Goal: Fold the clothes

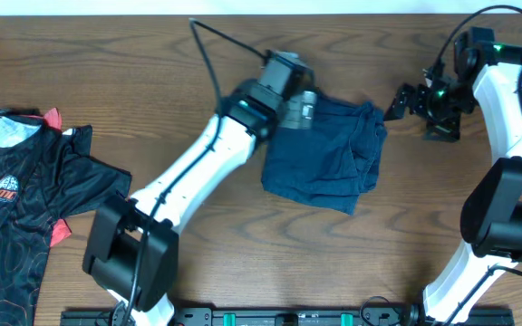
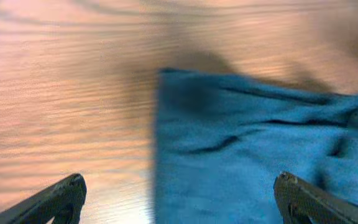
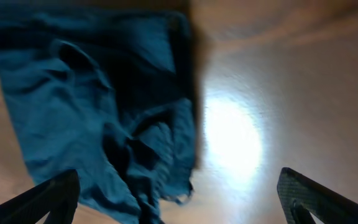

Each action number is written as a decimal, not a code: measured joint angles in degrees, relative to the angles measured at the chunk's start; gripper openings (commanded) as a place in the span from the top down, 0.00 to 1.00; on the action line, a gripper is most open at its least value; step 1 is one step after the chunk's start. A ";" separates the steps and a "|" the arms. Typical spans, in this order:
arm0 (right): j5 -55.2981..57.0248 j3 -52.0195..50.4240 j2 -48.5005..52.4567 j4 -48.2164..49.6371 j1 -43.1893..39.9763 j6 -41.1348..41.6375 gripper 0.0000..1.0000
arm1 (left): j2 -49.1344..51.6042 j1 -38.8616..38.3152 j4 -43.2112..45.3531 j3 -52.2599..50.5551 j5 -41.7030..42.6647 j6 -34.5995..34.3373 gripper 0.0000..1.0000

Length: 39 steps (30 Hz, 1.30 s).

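Overhead looks down; both wrist views close, sharing clothes (image 1: 324, 158).

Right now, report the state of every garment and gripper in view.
navy garment: roughly folded, right side rumpled, lying flat.
black jersey: unfolded, spread out at far left.
left gripper: open, empty, over the navy garment's edge.
right gripper: open, empty, to the right of the navy garment.

Upper corner of navy garment (image 1: 329, 158) hidden beneath left gripper (image 1: 304, 110). Black printed shirt (image 1: 25, 195) cut by left edge. Wrist views blurred.
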 measured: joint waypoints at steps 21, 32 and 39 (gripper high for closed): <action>-2.54 -22.56 0.00 16.48 5.29 9.97 0.01 | 0.00 9.42 -4.24 -0.02 -1.07 0.07 0.02; -5.20 -23.50 -0.24 22.43 7.48 14.21 0.01 | 0.00 9.57 -4.44 -0.02 -1.07 0.22 0.02; -6.34 -23.52 -0.24 23.21 6.62 17.49 0.01 | 0.00 9.57 -5.05 -0.02 -0.72 0.22 0.02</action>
